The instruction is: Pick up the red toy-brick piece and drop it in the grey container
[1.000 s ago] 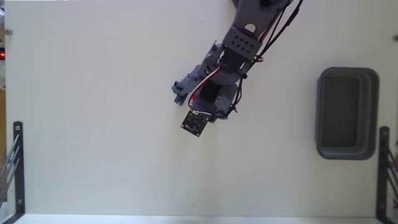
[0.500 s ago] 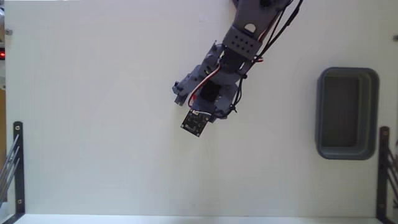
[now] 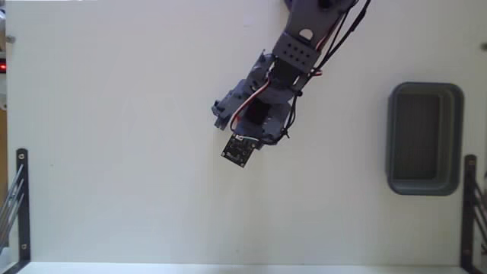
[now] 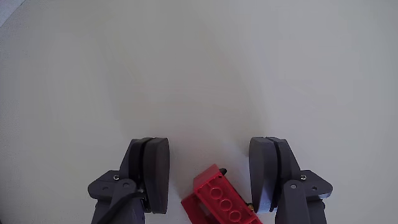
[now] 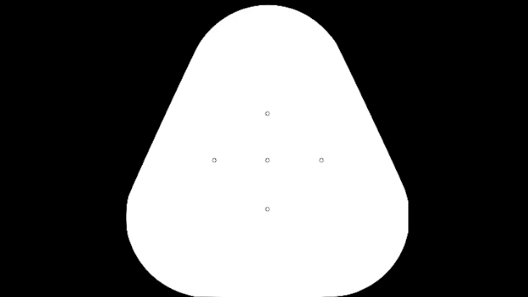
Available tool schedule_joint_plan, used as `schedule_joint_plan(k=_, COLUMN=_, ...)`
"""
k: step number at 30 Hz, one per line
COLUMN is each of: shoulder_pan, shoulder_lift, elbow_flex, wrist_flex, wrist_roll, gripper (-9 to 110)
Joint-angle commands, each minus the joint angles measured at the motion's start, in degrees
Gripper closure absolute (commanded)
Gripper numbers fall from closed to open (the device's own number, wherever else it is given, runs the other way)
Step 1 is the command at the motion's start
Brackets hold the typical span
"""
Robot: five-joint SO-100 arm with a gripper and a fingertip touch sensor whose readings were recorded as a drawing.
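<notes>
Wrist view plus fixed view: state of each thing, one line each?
Gripper: jaws open, one on each side of the brick, not clamped on it.
Brick: on the table between the jaws, studs up, lying at an angle to them, close to the right jaw; contact cannot be told.
Container: upright at the right of the fixed view, nothing inside.
Arm: reaches down from the top edge over the table.

Grey printed arm [image 3: 293, 57], red-white-black cables, dark grey end effector [image 4: 210, 171].
</notes>
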Motion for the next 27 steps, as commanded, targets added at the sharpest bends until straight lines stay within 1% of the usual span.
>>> schedule_joint_plan(k=1, shoulder_pan=0.7, shoulder_lift=1.4, elbow_flex=-1.1, wrist_flex=1.0, wrist_roll=0.0, gripper=26)
schedule_joint_plan(k=27, shoulder_pan=0.7, shoulder_lift=1.4, elbow_flex=-1.1, wrist_flex=1.0, wrist_roll=0.0, gripper=34)
